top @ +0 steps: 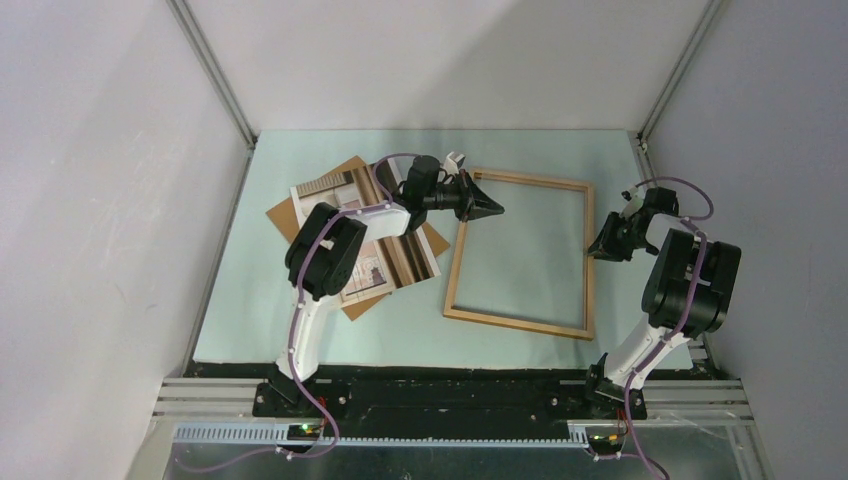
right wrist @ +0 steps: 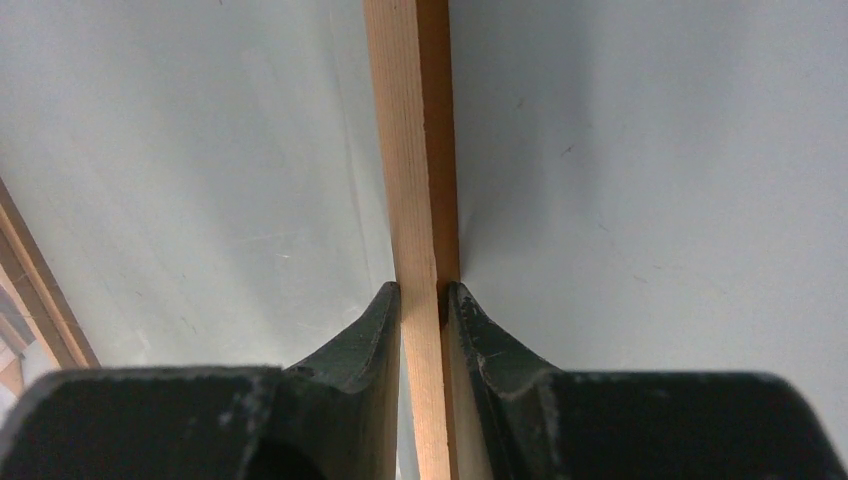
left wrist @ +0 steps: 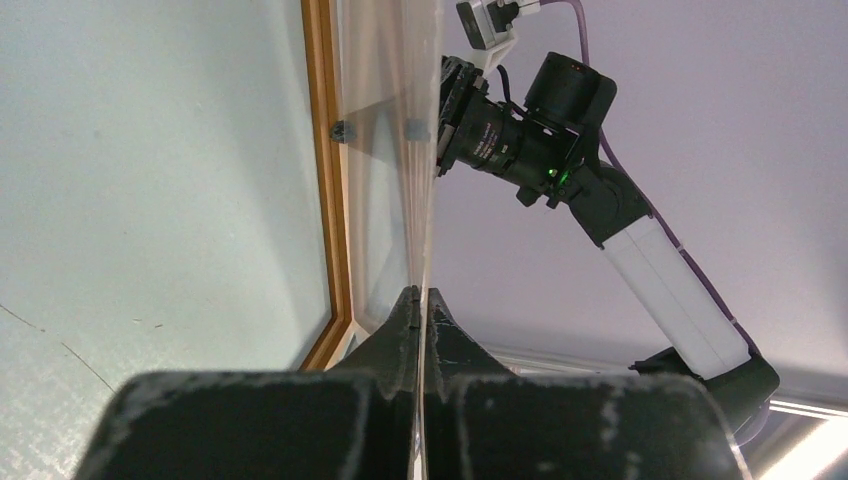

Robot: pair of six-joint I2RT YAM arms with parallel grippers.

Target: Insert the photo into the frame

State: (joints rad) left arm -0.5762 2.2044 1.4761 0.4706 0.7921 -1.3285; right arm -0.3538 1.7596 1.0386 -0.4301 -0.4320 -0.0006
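One photo [top: 328, 192], one frame [top: 520, 323], one brown backing board [top: 283, 212], two grippers.
Photo: large print, beige-brown striped curtains showing, lying face up on board at left of pale green mat [top: 300, 330]; partly under left arm, apart from frame.
Frame: thin light wood, on mat centre-right.
Left gripper [top: 487, 208] at frame's far-left corner, fingers pinched together on what looks like clear pane [left wrist: 385, 200] (edge-on, hard to read).
Right gripper [top: 603, 247] clamped on frame's right rail.
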